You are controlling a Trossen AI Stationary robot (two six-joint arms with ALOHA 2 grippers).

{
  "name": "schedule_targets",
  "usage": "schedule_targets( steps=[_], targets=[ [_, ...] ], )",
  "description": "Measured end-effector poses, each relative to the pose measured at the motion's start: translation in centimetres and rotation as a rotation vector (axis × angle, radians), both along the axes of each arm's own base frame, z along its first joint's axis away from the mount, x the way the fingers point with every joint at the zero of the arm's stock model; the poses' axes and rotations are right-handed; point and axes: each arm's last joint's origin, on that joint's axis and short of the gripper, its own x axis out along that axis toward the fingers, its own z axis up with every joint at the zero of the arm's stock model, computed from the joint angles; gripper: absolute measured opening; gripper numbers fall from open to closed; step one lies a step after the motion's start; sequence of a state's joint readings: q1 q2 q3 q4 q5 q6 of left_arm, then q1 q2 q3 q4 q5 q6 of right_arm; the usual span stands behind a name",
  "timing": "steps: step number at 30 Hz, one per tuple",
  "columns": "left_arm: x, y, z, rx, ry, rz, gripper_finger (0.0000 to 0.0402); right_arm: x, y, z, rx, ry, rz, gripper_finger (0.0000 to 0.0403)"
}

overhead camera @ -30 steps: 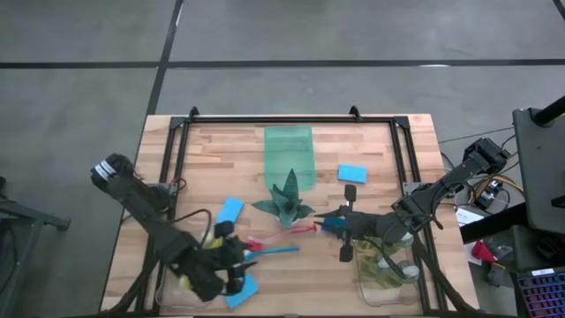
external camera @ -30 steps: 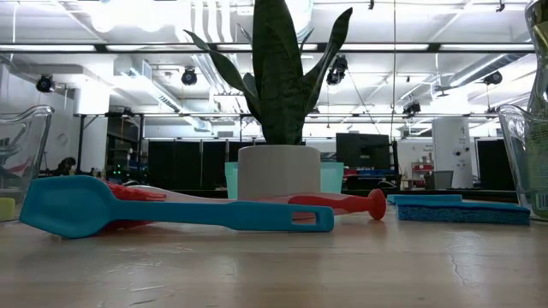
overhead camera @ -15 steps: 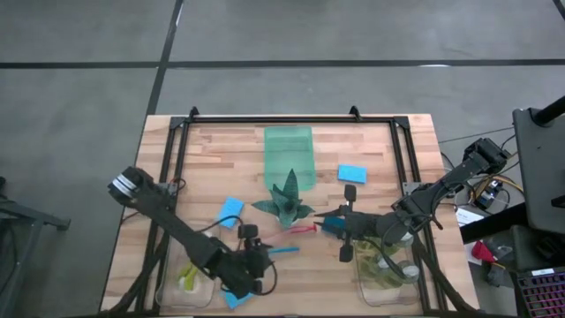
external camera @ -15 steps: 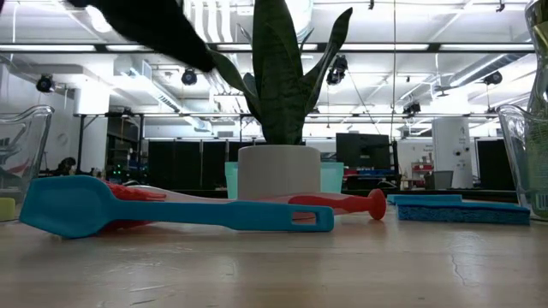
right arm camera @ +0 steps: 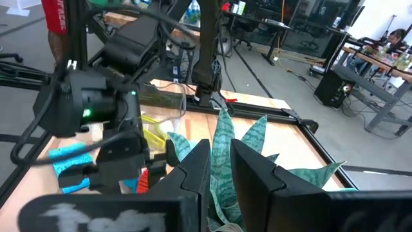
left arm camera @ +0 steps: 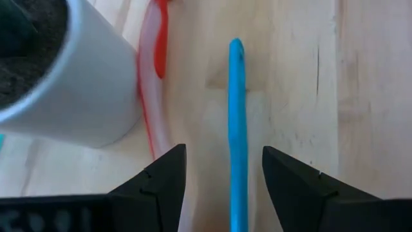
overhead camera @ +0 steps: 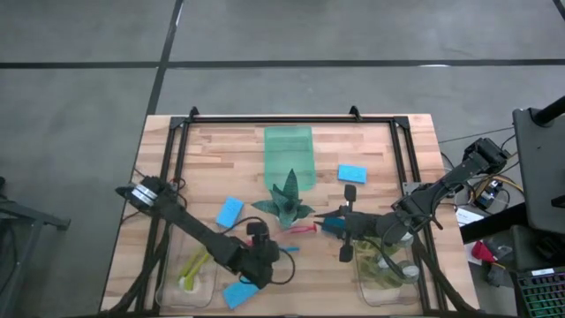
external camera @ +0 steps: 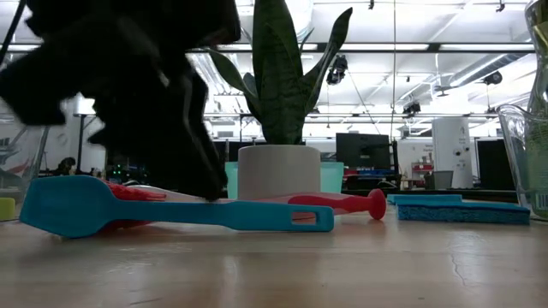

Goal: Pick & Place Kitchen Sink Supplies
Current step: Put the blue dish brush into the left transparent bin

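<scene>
Left end effector (left arm camera: 224, 174): fingers spread, straddling the blue brush (left arm camera: 237, 129), which lies flat on the table (overhead camera: 388, 168), long axis left-right, beside the red brush (left arm camera: 156, 77) and plant pot (left arm camera: 71, 71). Three blue sponges (overhead camera: 229, 210) visible. Right end effector (overhead camera: 347, 221): holds a blue object; grip indiscernible.

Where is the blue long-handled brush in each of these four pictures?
High view: the blue brush lies near the table's middle, mostly hidden under the left gripper.
Low view: it lies flat across the foreground, paddle end at picture left.
Left wrist view: its handle runs between the open fingers.
Right wrist view: I cannot make it out with certainty.
Shared landmark: the plant's white pot, right beside the brush.
</scene>
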State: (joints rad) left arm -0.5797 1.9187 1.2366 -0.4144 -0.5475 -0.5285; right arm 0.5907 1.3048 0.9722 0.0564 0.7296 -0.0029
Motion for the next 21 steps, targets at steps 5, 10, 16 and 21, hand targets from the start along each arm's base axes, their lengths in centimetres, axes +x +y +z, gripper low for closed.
schedule_targets(
  steps=[5,10,16,21],
  targets=[
    [0.1,-0.1,-1.2,0.007,0.036,-0.008,0.0192,0.0,0.0,0.0,0.0,0.0,0.0,0.006],
    [0.2,-0.1,-1.7,-0.001,0.052,-0.013,0.0165,0.0,0.0,0.0,0.002,0.0,0.0,0.0066],
    [0.3,-0.1,-1.7,-0.055,0.078,-0.026,0.0103,0.0,0.0,0.0,0.003,0.0,-0.001,0.0072],
    [0.3,-0.1,-1.7,-0.068,0.083,-0.033,0.0037,0.0,0.0,0.0,0.003,0.0,-0.001,0.0071]
  ],
)
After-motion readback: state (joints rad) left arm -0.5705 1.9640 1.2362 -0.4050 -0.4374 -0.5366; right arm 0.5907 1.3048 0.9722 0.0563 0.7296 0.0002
